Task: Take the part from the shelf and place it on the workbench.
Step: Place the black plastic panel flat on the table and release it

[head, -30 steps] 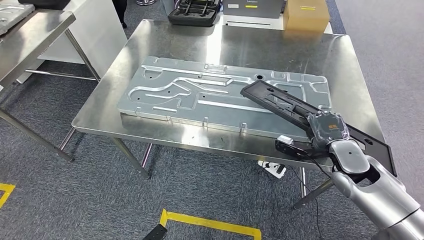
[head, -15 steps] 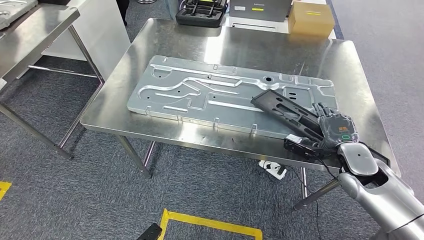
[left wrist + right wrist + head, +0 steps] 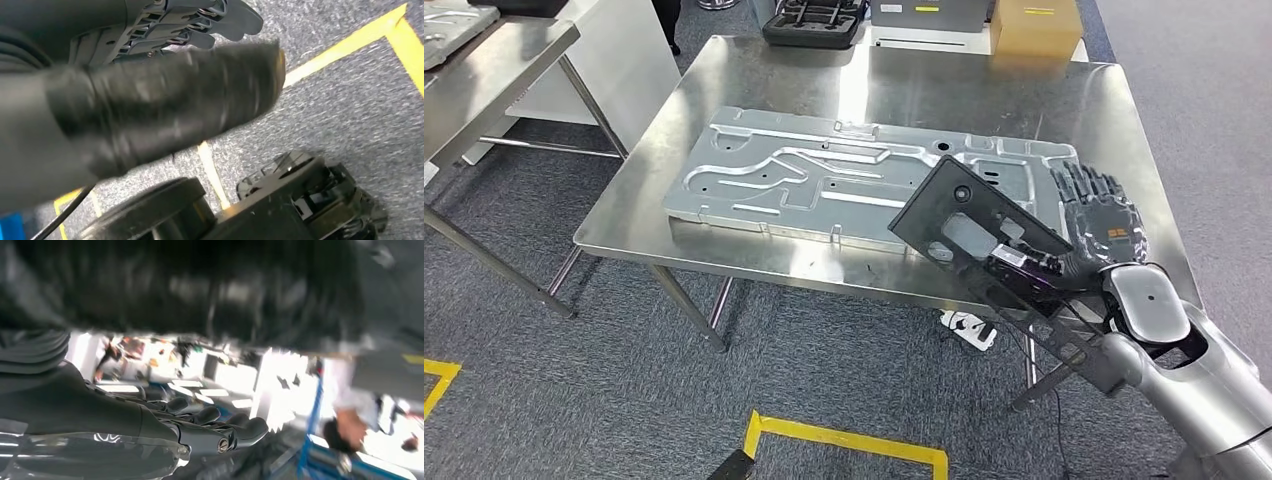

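The part (image 3: 984,235) was black, the stamped panel (image 3: 824,180) bare silver on a shiny steel workbench (image 3: 984,90); the floor (image 3: 574,400) was grey carpet with yellow tape lines (image 3: 844,445)

Your head view looks forward and down from high over the surface (image 3: 984,95), its near edge below. Your left wrist view sits close behind the left robot hand (image 3: 150,100), facing the floor (image 3: 350,100). Your right wrist view hugs the right robot hand (image 3: 150,425), blurred.
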